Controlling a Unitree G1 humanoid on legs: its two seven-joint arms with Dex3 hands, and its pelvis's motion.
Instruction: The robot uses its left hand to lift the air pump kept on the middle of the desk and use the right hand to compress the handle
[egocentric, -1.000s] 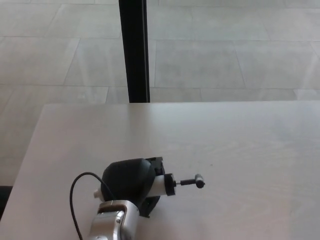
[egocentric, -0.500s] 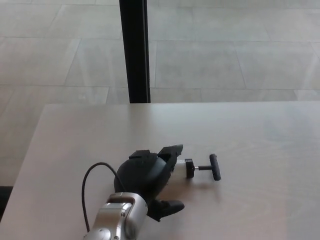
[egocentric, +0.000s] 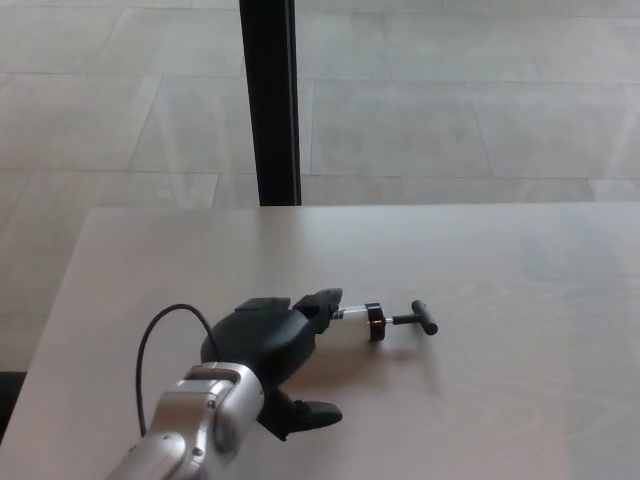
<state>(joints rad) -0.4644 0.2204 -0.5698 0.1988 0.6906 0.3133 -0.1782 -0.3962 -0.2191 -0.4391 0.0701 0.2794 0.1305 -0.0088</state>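
Pump (egocentric: 385, 320) lies on its side mid-desk (egocentric: 520, 300), handle (egocentric: 427, 317) pointing right; left hand (egocentric: 268, 345) covers its near end, fingers apart, thumb splayed. Draw the open hand away, leaving the pump on the desk

A single head view looks down and forward from above the near edge of the pale wood-grain desk (egocentric: 520, 300). It faces across the desktop toward the far edge, beyond which grey floor tiles (egocentric: 450, 120) fill the upper part of the picture. A black upright post (egocentric: 268, 100) stands just behind the desk's far edge, left of centre. The desk sits near the camera, its near part cut off by the lower border. No second view shares the scene.
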